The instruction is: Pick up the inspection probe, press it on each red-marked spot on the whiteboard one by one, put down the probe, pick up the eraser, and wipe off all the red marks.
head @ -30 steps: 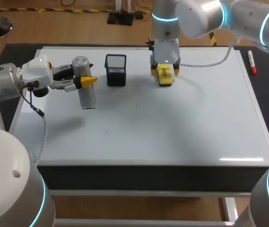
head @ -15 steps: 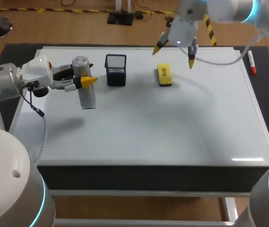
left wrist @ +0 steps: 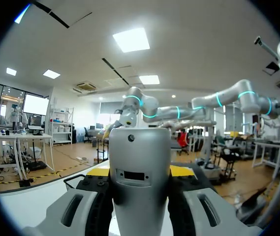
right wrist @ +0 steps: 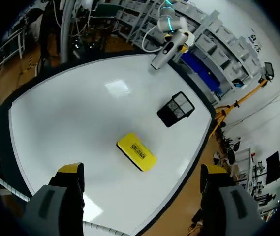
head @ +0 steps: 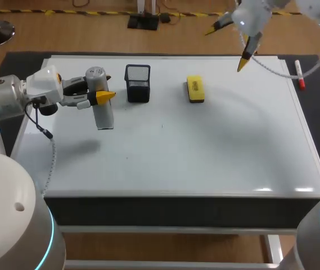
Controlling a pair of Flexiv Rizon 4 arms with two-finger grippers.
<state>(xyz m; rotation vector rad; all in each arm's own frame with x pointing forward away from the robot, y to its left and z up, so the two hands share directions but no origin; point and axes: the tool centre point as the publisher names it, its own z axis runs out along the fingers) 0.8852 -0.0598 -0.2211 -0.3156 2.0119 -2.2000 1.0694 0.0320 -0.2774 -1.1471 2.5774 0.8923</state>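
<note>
head: above-behind, looking down on whole bench (head: 204, 157) | left wrist: low, level, tight against probe (left wrist: 140, 182) | right wrist: high, facing down; shares eraser (right wrist: 137, 151) with head

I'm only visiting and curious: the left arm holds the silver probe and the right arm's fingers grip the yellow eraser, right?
Not quite. The left gripper does hold the silver probe, but the fingers of the right gripper are open and empty; the yellow eraser lies on the whiteboard, as the head view shows.

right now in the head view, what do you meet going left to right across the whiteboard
inspection probe -> black mesh basket -> yellow eraser -> right hand, raised above the far edge -> red marker
</note>
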